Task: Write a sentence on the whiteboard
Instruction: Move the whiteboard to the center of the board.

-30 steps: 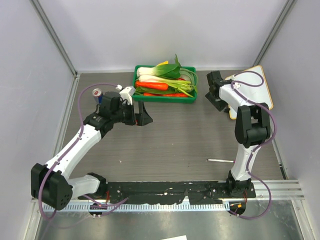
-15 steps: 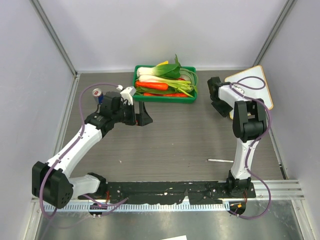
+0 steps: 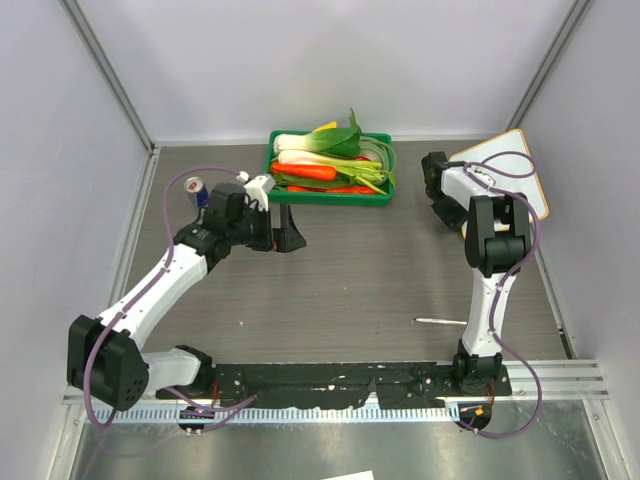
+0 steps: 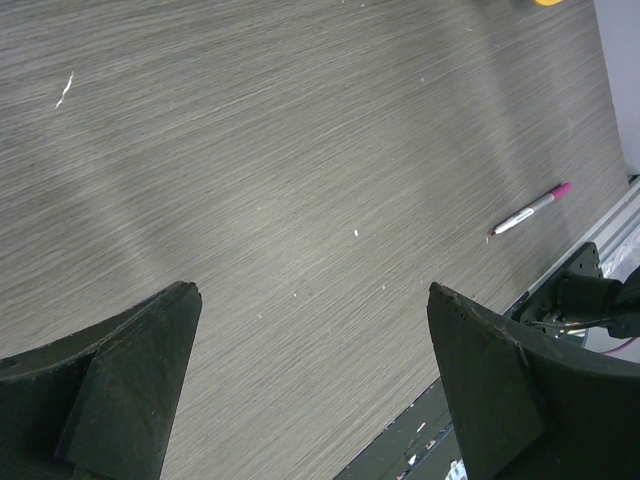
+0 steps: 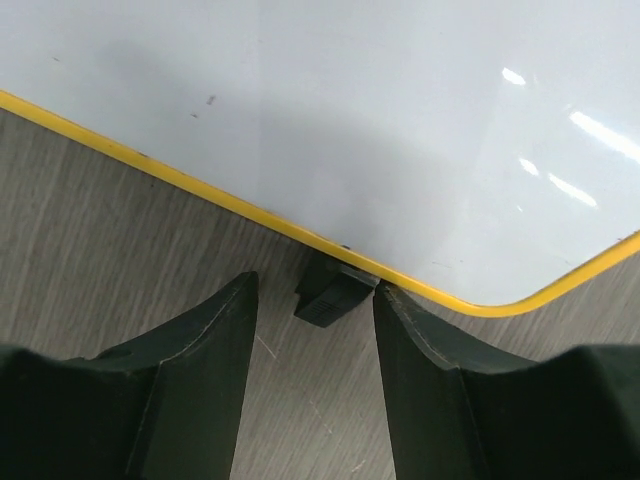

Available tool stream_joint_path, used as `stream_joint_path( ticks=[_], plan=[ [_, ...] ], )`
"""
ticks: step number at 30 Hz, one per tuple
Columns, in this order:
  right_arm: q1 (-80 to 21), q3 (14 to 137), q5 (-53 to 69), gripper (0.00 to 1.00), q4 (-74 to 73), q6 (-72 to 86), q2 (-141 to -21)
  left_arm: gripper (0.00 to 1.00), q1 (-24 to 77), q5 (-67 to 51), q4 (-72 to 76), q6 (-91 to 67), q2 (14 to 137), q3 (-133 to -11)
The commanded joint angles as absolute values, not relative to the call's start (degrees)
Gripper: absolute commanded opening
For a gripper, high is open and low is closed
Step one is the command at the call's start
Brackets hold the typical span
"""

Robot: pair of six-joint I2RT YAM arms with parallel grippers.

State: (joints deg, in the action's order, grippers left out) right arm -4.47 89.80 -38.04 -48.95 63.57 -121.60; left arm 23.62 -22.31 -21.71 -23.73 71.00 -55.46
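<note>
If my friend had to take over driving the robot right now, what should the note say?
Left claw: open wide, empty, hovering over the table.
Right claw: open, one finger on either side of a small black clip on the whiteboard edge, far right of the table. It is not gripping yet, as far as I can tell.
Marker: lying on the table near the right arm's base, unheld.
Done: no sentence; the visible part of the board is blank.
Left: probably reposition the board, pick up the marker, write.
</note>
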Motion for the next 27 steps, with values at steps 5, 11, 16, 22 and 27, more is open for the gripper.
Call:
stream_joint_path(
  ticks=[5, 11, 16, 22, 27],
  plan=[
    [-2.55, 92.81, -38.32, 0.40, -48.87, 65.30, -124.89, 1.00, 23.73, -24.08, -20.74, -23.29, 72.07, -56.60],
    [-1.67, 89.21, -36.48, 0.15, -46.94, 63.38, -123.23, 1.00, 23.73, -23.99, -20.74, -23.38, 72.33, -56.60],
    [-1.58, 85.00, -35.69, 0.05, -44.92, 61.35, -120.50, 1.00, 23.73, -23.91, -20.66, -23.47, 72.07, -56.60],
    [-1.76, 78.67, -33.75, 0.02, -41.66, 59.68, -117.86, 1.00, 23.82, -23.99, -20.04, -24.17, 71.37, -55.64],
    [-2.37, 73.23, -32.17, 0.01, -38.07, 57.92, -114.97, 1.00, 23.73, -23.91, -19.51, -24.70, 70.05, -54.58]
  ],
)
